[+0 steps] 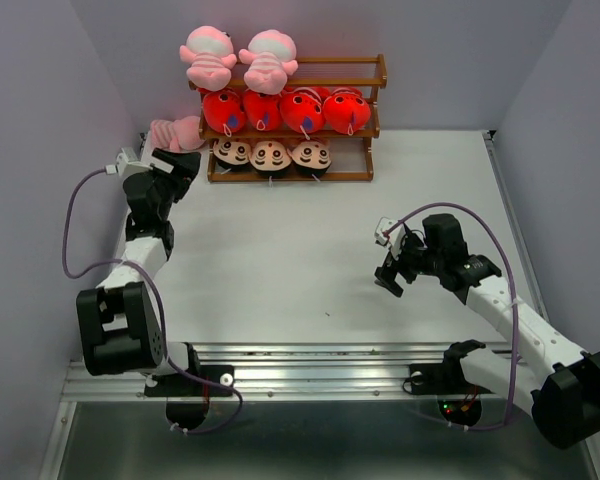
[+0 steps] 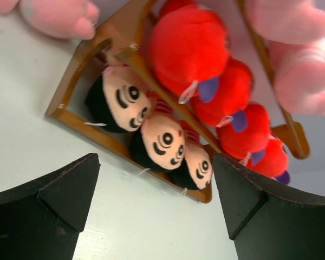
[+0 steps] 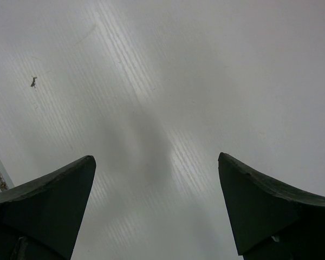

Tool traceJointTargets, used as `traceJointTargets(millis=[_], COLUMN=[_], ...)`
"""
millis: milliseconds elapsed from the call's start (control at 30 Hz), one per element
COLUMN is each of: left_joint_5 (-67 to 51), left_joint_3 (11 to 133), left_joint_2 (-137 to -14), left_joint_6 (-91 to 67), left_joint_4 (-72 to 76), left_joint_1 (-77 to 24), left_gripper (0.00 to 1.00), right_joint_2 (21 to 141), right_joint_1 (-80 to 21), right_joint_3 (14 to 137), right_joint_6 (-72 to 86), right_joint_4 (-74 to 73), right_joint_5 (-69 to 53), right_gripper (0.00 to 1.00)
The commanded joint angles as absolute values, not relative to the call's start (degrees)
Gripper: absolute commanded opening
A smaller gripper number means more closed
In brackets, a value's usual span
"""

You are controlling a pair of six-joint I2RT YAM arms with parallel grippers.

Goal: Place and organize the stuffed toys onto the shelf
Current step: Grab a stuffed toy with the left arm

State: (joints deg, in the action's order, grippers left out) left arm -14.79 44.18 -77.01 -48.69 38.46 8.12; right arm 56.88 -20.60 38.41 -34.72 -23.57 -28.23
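White table (image 1: 310, 290), shelf (image 1: 381, 75) (lilac walls (image 1: 30, 100))

Beyond the left pincer (image 2: 154, 165), up to its left: only a slab of a pink toy (image 2: 54, 16), clipped by the top edge; from overhead, partly covered by that pincer. Up to its right: more pink plush (image 2: 298, 59), running off the top and right edges. Farthest red fish (image 2: 271, 160) partly behind its neighbour. Ahead-left of the right pincer (image 3: 157, 162): a dark speck (image 3: 33, 82) on the bench (image 3: 206, 81), too small to identify.
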Motion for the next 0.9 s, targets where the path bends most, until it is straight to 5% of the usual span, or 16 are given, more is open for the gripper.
traceJointTargets(millis=[0, 867], left_joint_5=[-7.67, 12.57], left_joint_3=[49.21, 95.52], left_joint_2=[-82.16, -130.95], left_joint_6=[-52.9, -69.78], left_joint_4=[34.28, 28.74], left_joint_1=[7.73, 6.68], left_gripper=[0.96, 0.91], right_joint_2=[56.69, 59.24], right_joint_1=[-20.21, -20.21], right_joint_3=[38.5, 39.55], right_joint_6=[-35.07, -35.95], right_joint_4=[-22.68, -24.61], right_joint_5=[-28.04, -28.74], right_gripper=[1.0, 1.0])
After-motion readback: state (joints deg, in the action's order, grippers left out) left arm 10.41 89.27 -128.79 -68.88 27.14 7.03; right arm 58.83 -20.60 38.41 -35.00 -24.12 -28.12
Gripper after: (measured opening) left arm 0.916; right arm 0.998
